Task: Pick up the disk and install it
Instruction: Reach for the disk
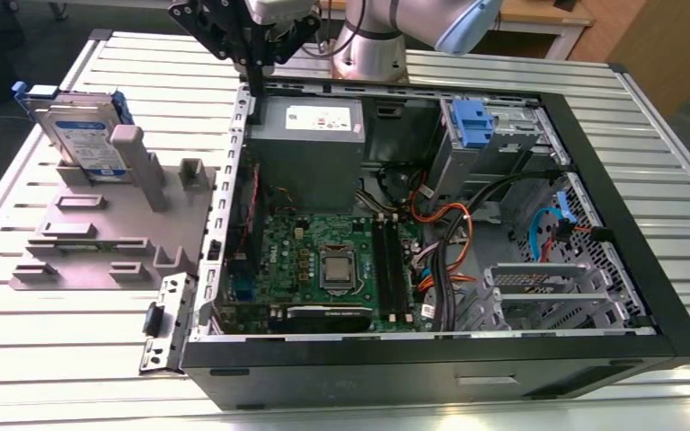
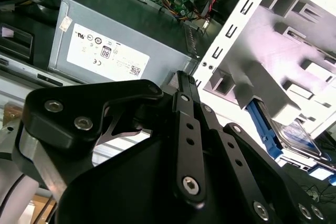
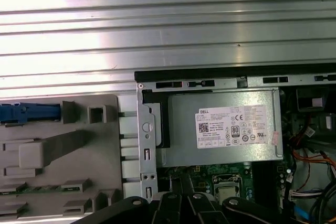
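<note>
Disk (image 1: 79, 135) label face, exterior view

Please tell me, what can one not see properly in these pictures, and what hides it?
1. Exterior view: the grey holder hides the lower part of the disk.
2. Second wrist view: the holder's post and the gripper cover part of the disk.
3. First wrist view: the picture's edge cuts off the disk's blue end.
4. Exterior view: the top edge cuts off the arm.

under me the table (image 1: 69, 341) is ribbed, shiny bare metal; the disk (image 1: 85, 135) carries a smooth paper label inside a blue plastic frame.
</note>
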